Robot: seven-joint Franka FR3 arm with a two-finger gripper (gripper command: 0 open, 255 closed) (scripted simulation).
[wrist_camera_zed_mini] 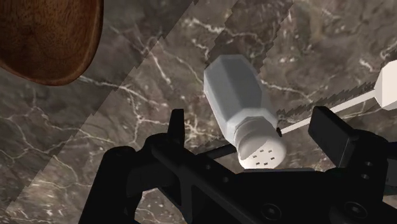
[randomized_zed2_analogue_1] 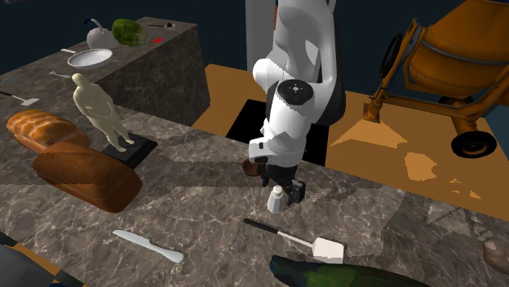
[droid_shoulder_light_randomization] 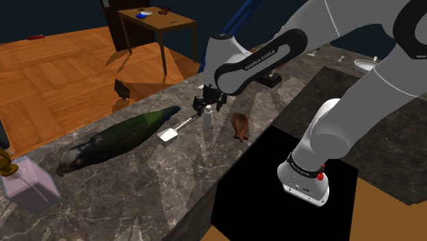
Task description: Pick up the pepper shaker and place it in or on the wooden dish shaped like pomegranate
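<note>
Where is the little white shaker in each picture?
Shoulder view: the shaker stands on the counter, right under the gripper.
Second exterior view: the shaker is near the middle, below the gripper.
Wrist view: the shaker sits between the open fingers, untouched.
Shared landmark: the brown wooden dish beside it.

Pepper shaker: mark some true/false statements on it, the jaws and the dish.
1. The pepper shaker stands upright on the marble counter. True.
2. The jaws of the gripper are shut on the pepper shaker. False: they stand open on either side of it, not touching it.
3. The pepper shaker already sits in the wooden dish. False: the dish lies beside it on the counter, apart from it.
4. A spatula with a white head lies on the counter near the pepper shaker. True.
5. The pepper shaker is black. False: it is white.
</note>
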